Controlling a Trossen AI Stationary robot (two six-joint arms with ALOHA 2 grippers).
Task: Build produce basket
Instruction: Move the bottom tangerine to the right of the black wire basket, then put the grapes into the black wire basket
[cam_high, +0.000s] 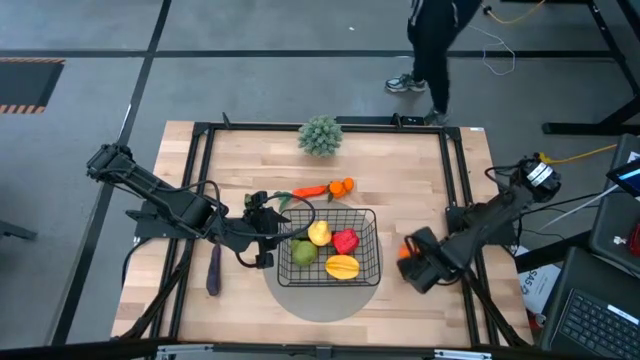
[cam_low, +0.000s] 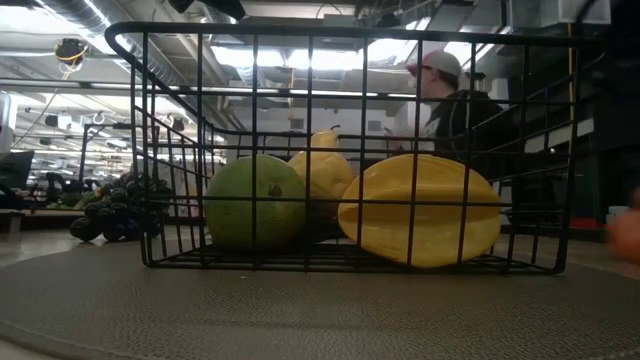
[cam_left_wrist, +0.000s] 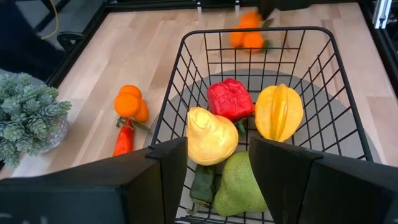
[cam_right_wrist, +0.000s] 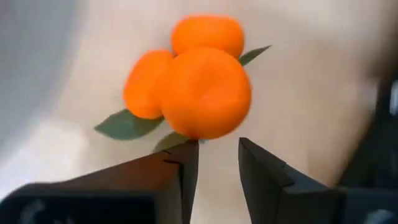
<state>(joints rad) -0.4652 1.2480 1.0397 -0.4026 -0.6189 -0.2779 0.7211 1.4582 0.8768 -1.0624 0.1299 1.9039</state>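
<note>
The basket (cam_high: 328, 245) sits on a grey round mat (cam_high: 325, 298) at table centre and already holds a green pear (cam_left_wrist: 239, 183), a pale yellow pear (cam_left_wrist: 211, 135), a red pepper (cam_left_wrist: 231, 98) and a yellow star-shaped fruit (cam_left_wrist: 278, 112). The right gripper (cam_right_wrist: 214, 155) holds an orange cluster (cam_right_wrist: 193, 81) lifted off the bare wood to the right of the basket; its fingers stand apart with a narrow gap, with the cluster between them. The step in hand appears to be putting this cluster in the basket. To do it well, keep the fingers closed on the cluster, lift it over the rim, centre over the basket, descend, then open. The left gripper (cam_left_wrist: 217, 165) waits spread at the basket's left edge, empty. A carrot (cam_high: 308, 192), a second orange cluster (cam_high: 343, 185), grapes (cam_low: 115, 208) and an eggplant (cam_high: 213, 270) remain outside the basket.
</note>
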